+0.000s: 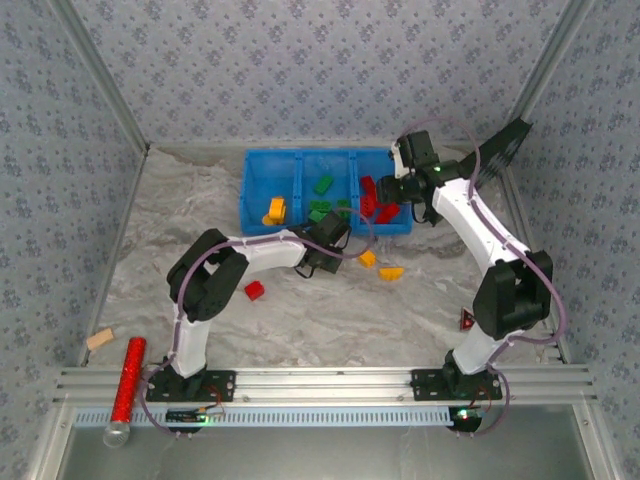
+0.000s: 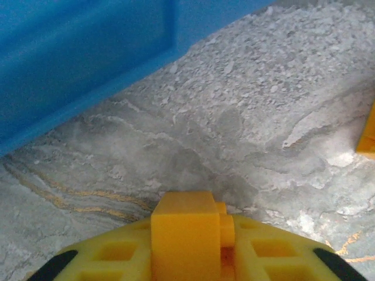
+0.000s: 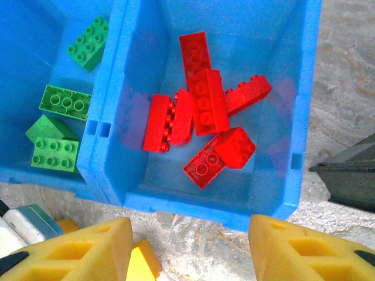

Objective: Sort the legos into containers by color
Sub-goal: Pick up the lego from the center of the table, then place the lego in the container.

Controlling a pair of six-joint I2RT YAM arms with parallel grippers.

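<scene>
- Marbled grey tabletop (image 1: 160, 230) under patterned walls, and the blue tray (image 1: 300, 153) sits at the far middle, its three compartments side by side.
- Left gripper (image 2: 188, 257) is down just in front of the tray's near wall. Its yellow pads (image 2: 111, 253) are pressed in on a yellow-orange brick (image 2: 183, 225). That looks like a pinch, with the brick standing up between them.
- Whether that brick is clear of the table, I can't tell from the wrist view.
- Home for it is the left compartment (image 1: 265, 178), where other yellow-orange bricks (image 1: 275, 210) already lie. Green sits in the middle, red on the right.
- Best play, I'd say: straight up first, high enough to clear the blue wall close ahead, then swing left and over.
- The grip looks to be on a narrow part of the brick, so a slow carry should keep it from twisting out.
- Let go low inside the compartment, so it doesn't bounce over the divider onto the green bricks (image 3: 65, 102).
- Right gripper (image 3: 190, 252) hovers over the near edge of the red compartment, fingers spread wide with nothing between them, and the red bricks (image 3: 205, 108) are piled below it.
- It is well apart from the left compartment, so the carry path looks free.
- Waiting on the table: a red brick (image 1: 254, 290) and two loose yellow-orange bricks (image 1: 367, 258) near the tray's front.
</scene>
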